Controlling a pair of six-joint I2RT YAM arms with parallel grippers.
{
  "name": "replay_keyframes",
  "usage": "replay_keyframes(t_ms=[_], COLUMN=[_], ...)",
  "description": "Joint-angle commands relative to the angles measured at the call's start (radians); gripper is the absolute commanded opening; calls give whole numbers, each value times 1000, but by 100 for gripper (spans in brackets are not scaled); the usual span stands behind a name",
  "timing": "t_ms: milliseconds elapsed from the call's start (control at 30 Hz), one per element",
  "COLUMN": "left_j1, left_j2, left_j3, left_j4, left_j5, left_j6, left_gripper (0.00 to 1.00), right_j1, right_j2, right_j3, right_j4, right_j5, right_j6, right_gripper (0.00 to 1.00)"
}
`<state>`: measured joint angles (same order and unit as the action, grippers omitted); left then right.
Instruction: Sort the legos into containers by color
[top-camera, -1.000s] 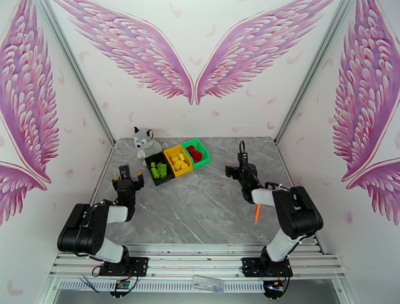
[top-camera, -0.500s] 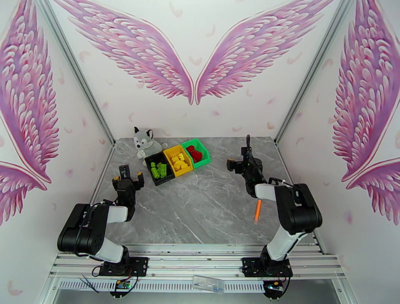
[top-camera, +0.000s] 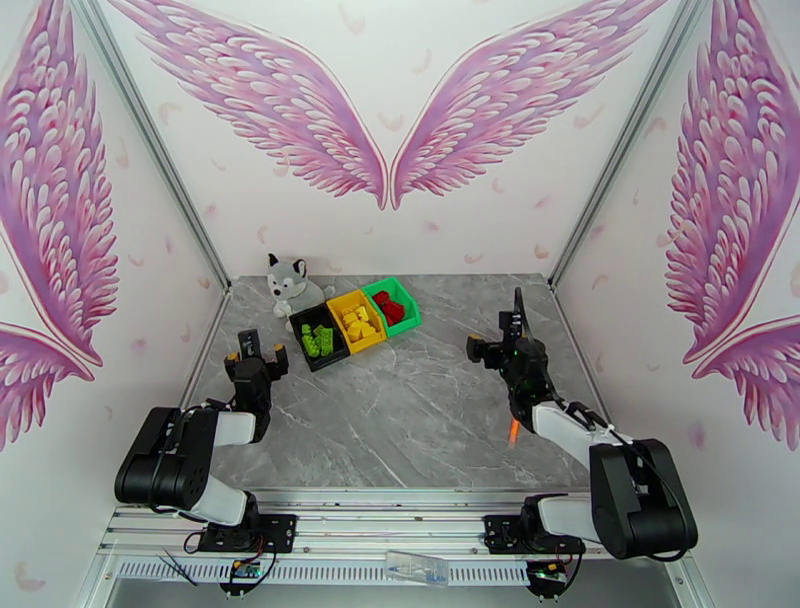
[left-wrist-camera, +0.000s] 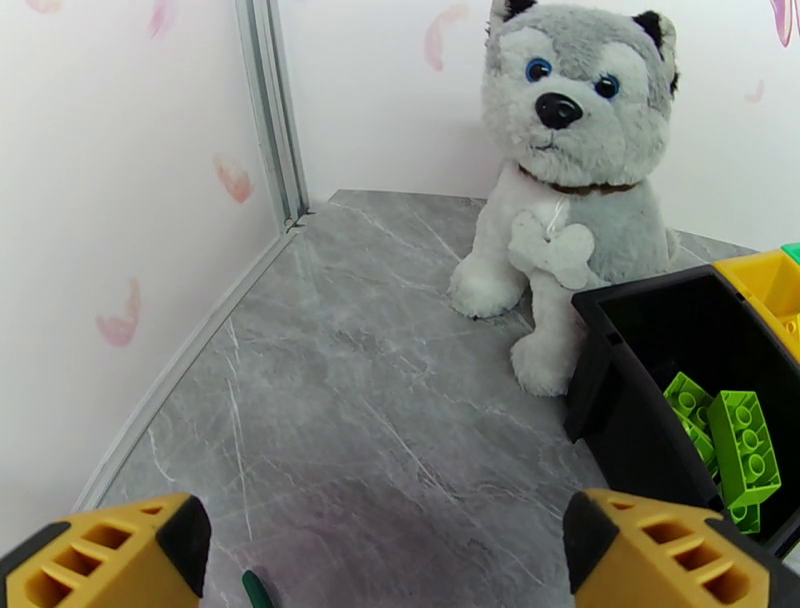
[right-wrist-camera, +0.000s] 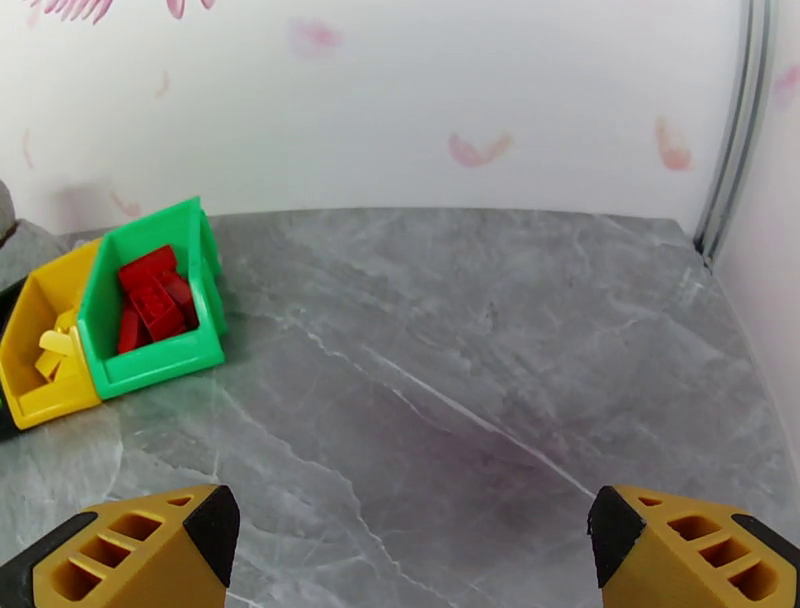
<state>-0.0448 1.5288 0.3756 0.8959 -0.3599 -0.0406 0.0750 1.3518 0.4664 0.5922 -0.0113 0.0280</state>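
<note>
The left hand (top-camera: 257, 346) hovers low over the left side of the bench (top-camera: 400, 420), near the black bin (top-camera: 326, 362). In the left wrist view the left hand (left-wrist-camera: 385, 560) has its yellow fingertips (left-wrist-camera: 110, 555) spread wide, with the tip of a dark green stick on the grey stone between them and nothing held. The right hand (top-camera: 508, 332) is raised over the right side of the bench, well apart from the bins. In the right wrist view the right hand (right-wrist-camera: 405, 550) is also spread wide, and nothing sits between its fingertips (right-wrist-camera: 690, 550). The three bins stand joined in a slanting row toward the far left of the bench: the black bin nearest the left arm, the yellow bin (top-camera: 369, 343) in the middle, and the green bin (top-camera: 403, 327) farthest back. All the legos in sight lie inside them. The light green legos (left-wrist-camera: 745, 445) are in the black bin, the yellow legos (top-camera: 357, 322) are in the yellow bin, and the red legos (right-wrist-camera: 150, 295) are in the green bin. A plush husky (left-wrist-camera: 565, 150) sits upright just behind the black bin, one paw touching or almost touching its back corner. An orange stick (top-camera: 513, 432) lies on the bench beside the right forearm, partly hidden by it.
</note>
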Motion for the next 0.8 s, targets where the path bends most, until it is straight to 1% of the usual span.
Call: replay_keyframes(t_ms=[0,33,67,100,133,167,200,233,300,333,400,767], left_j1=[3,3,3,3,3,3,3,3,3,3,3,3], left_j2=[1,0,1,1,2,2,1,2,2,2,1,2], left_j3=[-11,-10,-11,-11,-11,-10,-11,-10,-12,-10,-11,-11], left_j4=[17,17,17,18,18,18,18,19,19,18,18,19], left_j5=[-1,-1,-1,-2,-2,-2,-1,-1,-1,-1,-1,-1], left_j6=[7,8,7,7,7,8,7,7,7,7,7,7], left_gripper=[99,99,99,99,99,99,99,99,99,99,99,99], right_j1=[-21,-24,-24,-29,-32,-33,-32,-32,-26,-18,-2,0], right_j2=[137,198,214,194,192,206,197,191,198,192,198,195], right_j3=[-76,-66,-90,-84,-87,-92,-82,-69,-75,-74,-86,-83], right_j4=[241,269,343,296,293,336,304,266,287,274,305,297], right_j5=[-13,-42,-47,-48,-54,-72,-73,-59,-34,2,82,88], right_j6=[-26,-31,-29,-25,-27,-32,-34,-32,-30,-27,-21,-22], right_gripper=[99,99,99,99,99,99,99,99,99,99,99,99])
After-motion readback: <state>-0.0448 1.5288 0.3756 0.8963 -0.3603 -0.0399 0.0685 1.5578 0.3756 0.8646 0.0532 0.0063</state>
